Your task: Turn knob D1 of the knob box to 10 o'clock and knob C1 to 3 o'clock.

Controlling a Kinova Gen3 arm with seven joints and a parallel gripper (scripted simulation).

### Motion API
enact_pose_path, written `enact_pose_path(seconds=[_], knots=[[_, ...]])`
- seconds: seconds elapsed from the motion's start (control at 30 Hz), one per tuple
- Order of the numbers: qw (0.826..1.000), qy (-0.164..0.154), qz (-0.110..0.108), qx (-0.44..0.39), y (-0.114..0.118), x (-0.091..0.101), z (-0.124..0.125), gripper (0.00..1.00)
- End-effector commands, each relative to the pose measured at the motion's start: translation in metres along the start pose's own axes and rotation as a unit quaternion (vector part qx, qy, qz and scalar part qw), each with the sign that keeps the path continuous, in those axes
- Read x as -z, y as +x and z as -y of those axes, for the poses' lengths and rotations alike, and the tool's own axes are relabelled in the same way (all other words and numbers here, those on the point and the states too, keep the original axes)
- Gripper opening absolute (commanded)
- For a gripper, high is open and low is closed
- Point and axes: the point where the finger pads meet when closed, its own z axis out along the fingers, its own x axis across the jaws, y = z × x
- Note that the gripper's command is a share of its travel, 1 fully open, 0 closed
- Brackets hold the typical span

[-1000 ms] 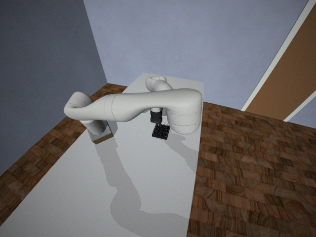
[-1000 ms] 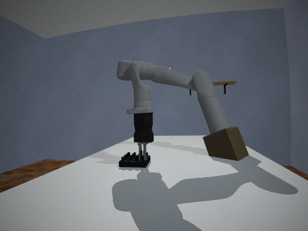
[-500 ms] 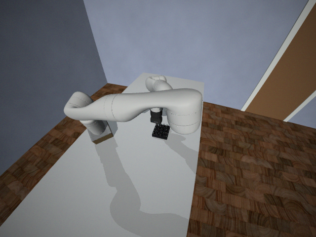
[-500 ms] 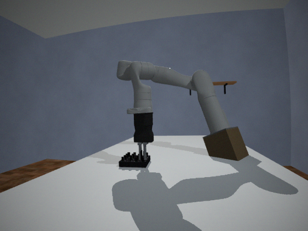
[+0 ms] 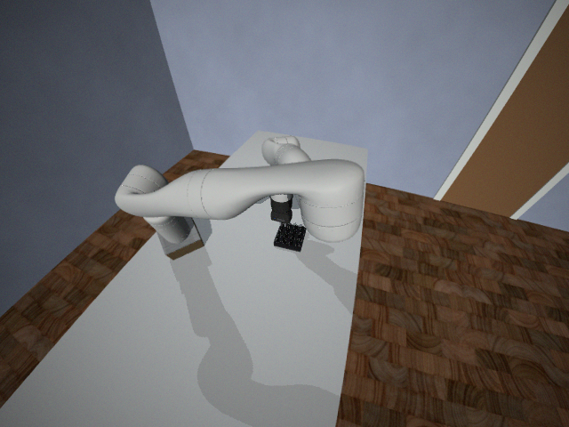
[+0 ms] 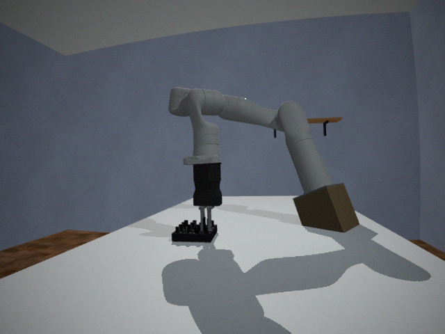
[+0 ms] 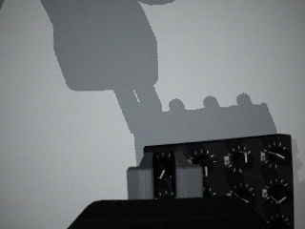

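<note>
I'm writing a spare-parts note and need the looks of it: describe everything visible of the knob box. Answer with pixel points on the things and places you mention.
The knob box (image 5: 290,237) (image 6: 192,237) (image 7: 283,218) is a low, black, squarish block, plastic-looking, lying flat on the white table (image 5: 276,321) (image 6: 108,280) (image 7: 71,153). Rows of short black knobs stand on its top, each with a white line and ringed by pale marks. The gripper's fingers (image 6: 209,219) reach down among the knobs at one edge; whether they touch one is unclear. Its printed names are too small to read.

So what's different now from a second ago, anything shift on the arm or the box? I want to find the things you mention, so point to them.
Nothing visibly changed. The arm (image 5: 276,179) (image 6: 247,109), the gripper (image 6: 205,229) (image 7: 164,168) and the knob box (image 5: 289,237) (image 6: 192,237) (image 7: 219,183) look the same as in the earlier top and exterior pictures. There is no earlier wrist picture, so I cannot tell about small knob turns.
</note>
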Motion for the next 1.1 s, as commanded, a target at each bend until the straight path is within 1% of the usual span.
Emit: enact_pose_path(seconds=[0.0, 0.63, 1.07], knots=[[1.0, 0.0, -0.001, 0.0, 0.0003, 0.0006, 0.0004, 0.3], [1.0, 0.0, -0.001, 0.009, 0.0003, 0.0006, 0.0004, 0.3], [0.999, 0.0, -0.001, 0.038, 0.0003, 0.0006, 0.0004, 0.3]])
